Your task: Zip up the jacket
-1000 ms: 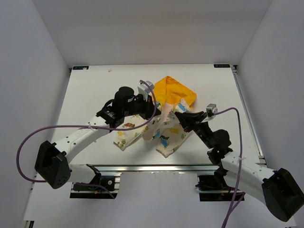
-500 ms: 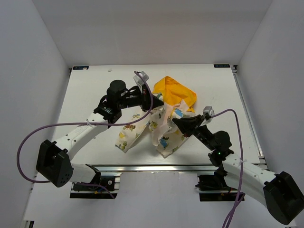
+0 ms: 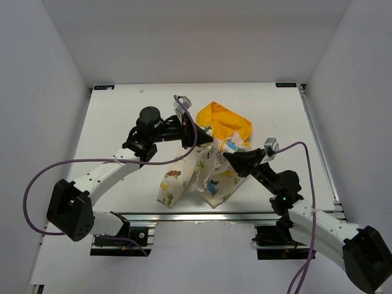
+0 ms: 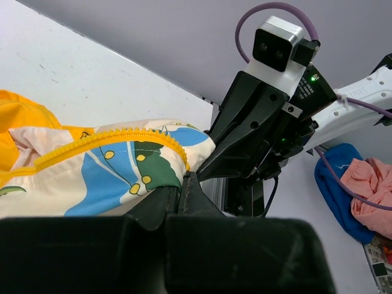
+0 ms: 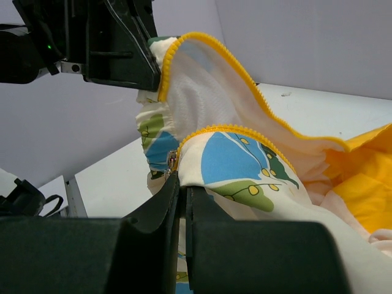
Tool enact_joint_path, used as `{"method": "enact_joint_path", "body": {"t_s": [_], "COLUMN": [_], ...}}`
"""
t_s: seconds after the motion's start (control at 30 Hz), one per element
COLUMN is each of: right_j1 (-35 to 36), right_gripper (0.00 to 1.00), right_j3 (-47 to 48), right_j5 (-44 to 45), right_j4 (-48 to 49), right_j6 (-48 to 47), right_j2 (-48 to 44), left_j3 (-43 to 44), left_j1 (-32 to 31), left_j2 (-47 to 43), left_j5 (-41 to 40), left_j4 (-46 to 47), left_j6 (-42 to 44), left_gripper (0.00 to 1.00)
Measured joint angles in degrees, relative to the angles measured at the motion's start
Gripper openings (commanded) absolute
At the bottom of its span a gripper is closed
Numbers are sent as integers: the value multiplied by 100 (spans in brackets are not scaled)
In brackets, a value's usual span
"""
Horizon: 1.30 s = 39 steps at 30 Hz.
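Presently: hooded jacket (image 3: 211,174), cream print, yellow hood (image 3: 223,119), raised at table (image 3: 122,110) centre; left gripper (image 3: 207,137) clamped on one zipper edge (image 4: 110,139), right gripper (image 3: 227,157) clamped on the other.

No text, brand or number can be read. Small blue tags (image 3: 104,87) at the far corners of the counter (image 3: 116,116) are too small to make out. The prints on the jacket (image 3: 211,177) show pictures, no legible letters.

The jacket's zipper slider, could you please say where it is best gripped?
Take the metal slider at the hem end of the yellow zipper teeth, coming from below: it hangs exposed just above the right hand's shut tips.
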Motion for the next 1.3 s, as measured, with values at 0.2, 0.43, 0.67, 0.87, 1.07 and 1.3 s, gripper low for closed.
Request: {"method": "enact_joint_path", "body": {"t_s": [0.2,0.43,0.67,0.87,1.07,1.3], "right_j1": [0,-15,-24,-26,-26,-28], "right_gripper": [0,0,0,0,0,0], "right_j3": [4,4,7,26,28,28], "right_j5": [2,-2,2,0,-4,-35], "right_j4": [-31,-28,52,289,452,494], "right_j6": [-2,9,11,57,103,166], "right_j2": [-63,-46,153,372,393,396], "left_j3": [0,-17,-129,-249,-249,-249], "left_j1": [0,0,2,7,11,11], "left_j2": [168,459,472,474,560,570], "left_j5": [11,166,372,518,599,612], "left_j4": [-9,22,282,544,728,763], "left_j6": [-46,-177,-393,-616,-721,-772], "left_gripper": [11,11,10,10,10,9]}}
